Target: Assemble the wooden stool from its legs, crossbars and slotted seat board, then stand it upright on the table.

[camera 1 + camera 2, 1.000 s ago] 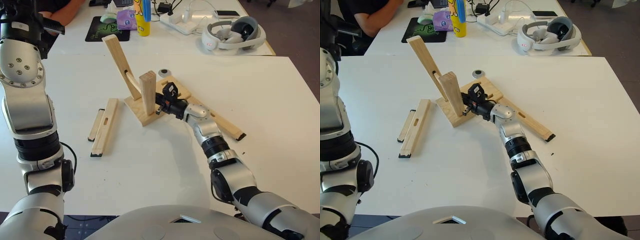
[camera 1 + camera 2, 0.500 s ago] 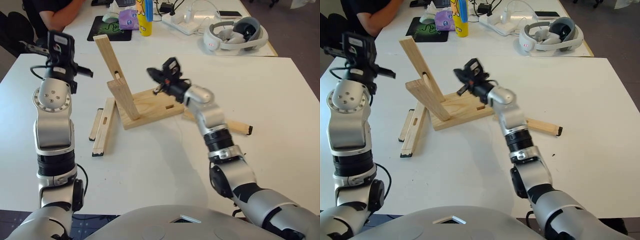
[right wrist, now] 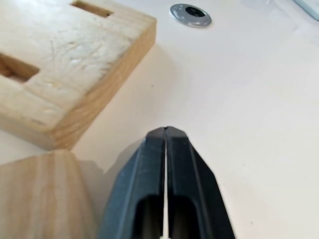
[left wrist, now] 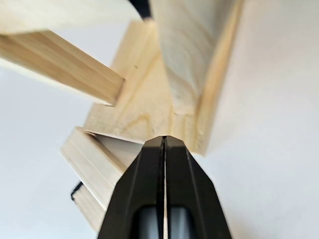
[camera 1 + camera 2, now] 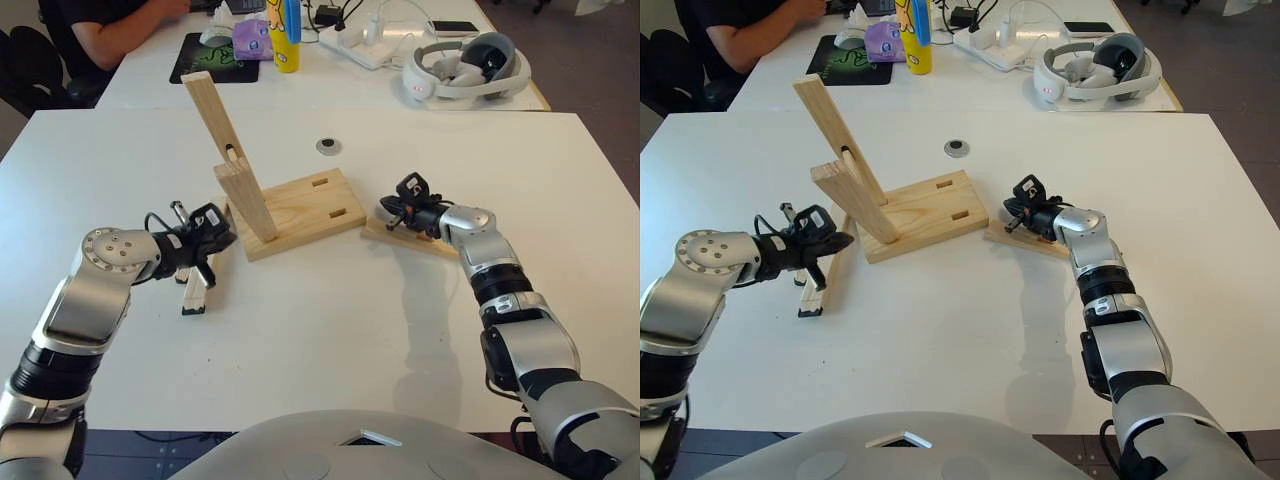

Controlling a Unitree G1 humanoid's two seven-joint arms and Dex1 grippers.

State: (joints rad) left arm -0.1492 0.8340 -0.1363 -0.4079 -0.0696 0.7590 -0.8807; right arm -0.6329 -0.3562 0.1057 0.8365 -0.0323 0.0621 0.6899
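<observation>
The slotted seat board (image 5: pixel 300 205) lies flat mid-table with two legs in it: a tall one (image 5: pixel 210 110) leaning away and a shorter one (image 5: pixel 248 198) in front. My left gripper (image 5: pixel 215 228) is shut and empty, low over the table at the board's left corner (image 4: pixel 134 114), above two loose wooden pieces (image 5: pixel 193 285). My right gripper (image 5: pixel 392 213) is also shut and empty, just right of the board (image 3: pixel 65 55). It rests by the end of a loose leg (image 5: pixel 412 238) lying flat; my arm covers the rest of that leg.
A small silver disc (image 5: pixel 327 146) lies behind the board. On the far table stand a headset (image 5: pixel 465 70), a yellow bottle (image 5: pixel 287 35) and a power strip (image 5: pixel 360 40). The near half of the white table is bare.
My left arm has come down from raised to table level beside the board. My right gripper has moved from over the board down to the loose leg on the right.
</observation>
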